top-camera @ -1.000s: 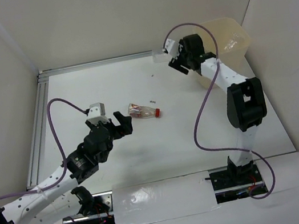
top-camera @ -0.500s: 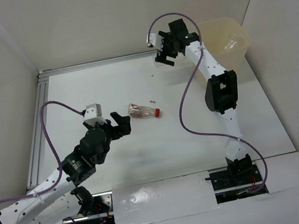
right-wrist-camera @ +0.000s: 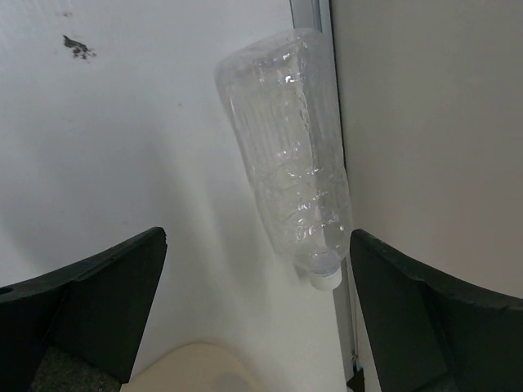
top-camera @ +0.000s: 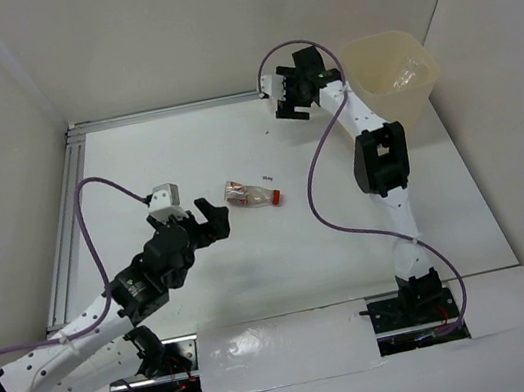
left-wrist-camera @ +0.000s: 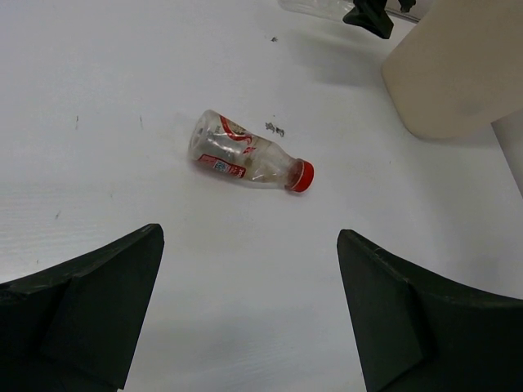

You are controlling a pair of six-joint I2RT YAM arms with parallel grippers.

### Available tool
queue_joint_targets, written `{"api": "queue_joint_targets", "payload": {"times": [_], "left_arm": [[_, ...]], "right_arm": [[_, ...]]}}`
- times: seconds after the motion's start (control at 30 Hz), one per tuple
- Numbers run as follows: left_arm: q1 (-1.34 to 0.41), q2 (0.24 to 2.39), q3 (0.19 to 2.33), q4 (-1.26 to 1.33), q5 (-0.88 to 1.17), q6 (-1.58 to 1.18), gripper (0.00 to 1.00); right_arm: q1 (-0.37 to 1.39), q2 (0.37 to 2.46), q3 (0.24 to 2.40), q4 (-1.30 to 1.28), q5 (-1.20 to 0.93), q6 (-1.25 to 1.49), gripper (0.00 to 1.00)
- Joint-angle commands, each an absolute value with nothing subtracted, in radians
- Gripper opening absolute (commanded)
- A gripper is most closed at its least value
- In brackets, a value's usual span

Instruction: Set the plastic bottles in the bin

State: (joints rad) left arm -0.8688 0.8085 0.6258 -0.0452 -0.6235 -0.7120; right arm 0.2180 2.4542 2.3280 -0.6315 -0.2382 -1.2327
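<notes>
Bin (left-wrist-camera: 458, 73) cut off, top right.

Two plastic bottles lie on the one bench (top-camera: 153, 154): one red-capped bottle (top-camera: 250, 194) and one clear bottle (right-wrist-camera: 290, 155). There is one bin (top-camera: 418, 99), and clear plastic shows inside it, at least one further bottle (top-camera: 405, 79); the exact number there cannot be told. Two arms are present, each with one claw: the left claw (top-camera: 215, 219) and the right claw (top-camera: 285, 106).

Red-capped bottle (top-camera: 251, 195) near left pincer (top-camera: 215, 217)
</notes>
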Motion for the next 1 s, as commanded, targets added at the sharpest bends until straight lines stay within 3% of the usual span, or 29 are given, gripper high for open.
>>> {"api": "queue_joint_targets", "payload": {"times": [0.0, 0.27, 0.37, 0.4, 0.47, 0.57, 0.83, 0.97], "left_arm": [[-0.865, 0.821, 0.63, -0.02, -0.644, -0.738, 1.0], [-0.865, 0.857, 0.63, -0.011, -0.626, -0.738, 1.0], [-0.865, 0.867, 0.63, -0.002, -0.626, -0.738, 1.0], [-0.865, 0.867, 0.63, -0.002, -0.626, -0.738, 1.0], [-0.865, 0.867, 0.63, -0.002, -0.626, -0.738, 1.0], [-0.865, 0.876, 0.63, 0.009, -0.626, -0.738, 1.0], [-0.856, 0.885, 0.63, 0.009, -0.626, -0.738, 1.0], [-0.856, 0.885, 0.63, 0.018, -0.626, -0.738, 1.0]], "right_arm": [[0.215, 2.493, 2.347, -0.531, -0.186, -1.253, 1.0], [0.195, 2.456, 2.313, -0.445, -0.334, -1.149, 0.98], [0.173, 2.422, 2.279, -0.353, -0.406, -1.078, 0.85], [0.173, 2.422, 2.279, -0.338, -0.444, -1.059, 0.71], [0.164, 2.413, 2.289, -0.328, -0.481, -1.049, 0.59], [0.164, 2.402, 2.289, -0.299, -0.479, -1.037, 0.47], [0.176, 2.46, 2.322, -0.172, -0.402, -1.011, 0.48], [0.186, 2.551, 2.411, -0.126, -0.293, -1.0, 0.33]]}}
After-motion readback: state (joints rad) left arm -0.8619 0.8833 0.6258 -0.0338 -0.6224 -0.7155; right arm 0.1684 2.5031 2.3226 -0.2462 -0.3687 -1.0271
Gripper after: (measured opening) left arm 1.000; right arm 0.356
